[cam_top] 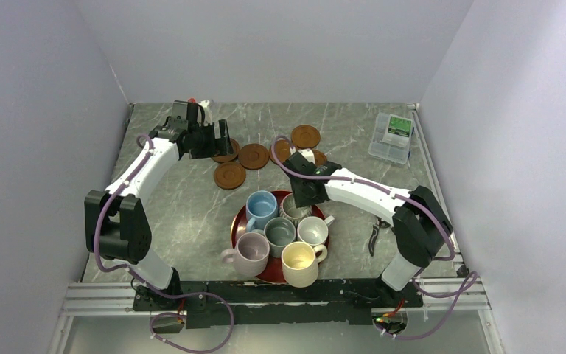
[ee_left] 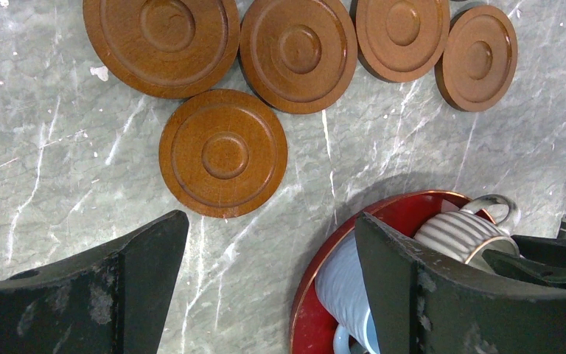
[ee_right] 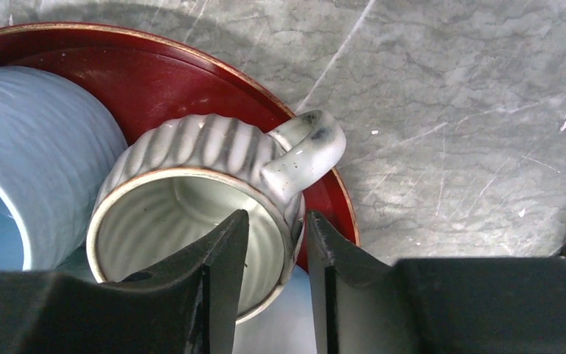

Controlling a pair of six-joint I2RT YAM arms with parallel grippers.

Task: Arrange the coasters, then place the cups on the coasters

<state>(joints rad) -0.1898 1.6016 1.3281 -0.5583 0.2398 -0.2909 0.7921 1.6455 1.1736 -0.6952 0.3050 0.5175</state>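
Right wrist: right tool straddles ribbed mug rim (handle side).

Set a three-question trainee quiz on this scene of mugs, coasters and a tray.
1. True or false: the reddish-brown round coasters all lie bare on the marble table.
2. The right gripper's jaws straddle the wall of which mug? A light blue; B ribbed grey-white; C cream-yellow.
3. Fill in: all six ceramic mugs stand on the glossy red round ____.
Key: 1 true; 2 B; 3 tray.
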